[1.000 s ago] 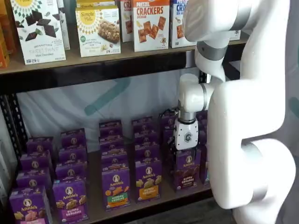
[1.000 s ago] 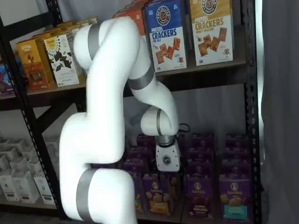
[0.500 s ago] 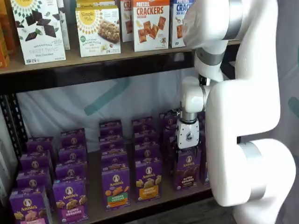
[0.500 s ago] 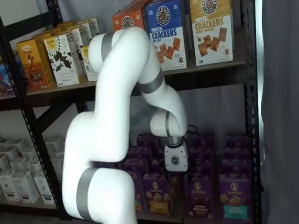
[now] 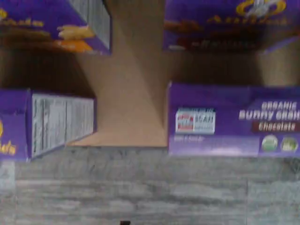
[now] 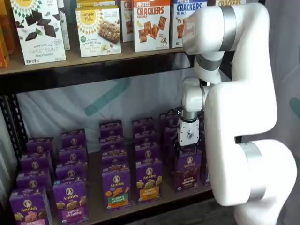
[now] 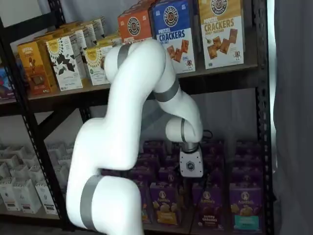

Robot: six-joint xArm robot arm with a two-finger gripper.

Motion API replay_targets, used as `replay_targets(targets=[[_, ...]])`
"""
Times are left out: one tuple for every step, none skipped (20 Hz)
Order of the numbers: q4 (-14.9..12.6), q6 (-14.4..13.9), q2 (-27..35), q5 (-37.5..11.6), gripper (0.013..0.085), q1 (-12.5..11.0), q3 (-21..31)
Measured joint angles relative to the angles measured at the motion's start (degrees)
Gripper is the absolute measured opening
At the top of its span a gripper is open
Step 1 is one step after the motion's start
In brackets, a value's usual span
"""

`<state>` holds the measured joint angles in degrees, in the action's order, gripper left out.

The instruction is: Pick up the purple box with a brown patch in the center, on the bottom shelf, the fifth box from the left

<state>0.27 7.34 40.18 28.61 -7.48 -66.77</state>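
The purple box (image 6: 188, 170) stands at the front of its column on the bottom shelf (image 6: 95, 197), with dark brown cookies on its front; it also shows in a shelf view (image 7: 209, 207). In the wrist view its top (image 5: 234, 119) reads "Bunny Grahams Chocolate", at the edge of the tan board (image 5: 126, 93). My gripper (image 6: 187, 149) hangs just above this box's column; in a shelf view (image 7: 191, 179) it sits slightly left of the box. Its white body shows, but the fingers are lost against the dark cartons, so I cannot tell whether they are open.
Purple cartons with an orange band (image 6: 149, 180) and a green band (image 6: 116, 187) stand to the left. A teal-banded carton (image 7: 243, 206) stands to the right. Cracker boxes (image 6: 151, 23) line the upper board. My white arm (image 6: 243, 117) fills the right side of one shelf view.
The arm has swung to the right, carrying the gripper sideways over the cartons towards the chocolate box's column. The boxes have not moved.
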Motion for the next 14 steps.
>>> replay_targets(targets=[[-0.1, 0.0, 0.8, 0.1, 0.085, -0.1, -1.1], [-0.2, 0.0, 1.3, 0.3, 0.085, -0.2, -2.0], [-0.4, -0.1, 2.0, 0.6, 0.085, -0.2, -3.1], [-0.6, -0.2, 2.6, 1.0, 0.085, -0.3, -4.0], [-0.9, -0.3, 3.3, 1.4, 0.085, -0.5, -5.2], [-1.1, -0.3, 3.9, 1.8, 0.085, -0.6, -6.3], [-1.4, -0.4, 4.5, 2.2, 0.085, -0.8, -7.3], [-1.6, -0.5, 4.9, 2.4, 0.085, -0.9, -8.1], [-1.8, -0.6, 5.4, 2.7, 0.085, -1.0, -8.8], [-2.0, -0.6, 5.8, 2.9, 0.085, -1.2, -9.6], [-2.2, -0.7, 6.3, 3.3, 0.085, -1.3, -10.4], [-2.4, -0.7, 6.7, 3.7, 0.085, -1.4, -11.2], [-2.6, -0.7, 7.1, 4.0, 0.085, -1.5, -12.0], [-2.6, -0.7, 7.6, 4.3, 0.085, -1.6, -12.8]])
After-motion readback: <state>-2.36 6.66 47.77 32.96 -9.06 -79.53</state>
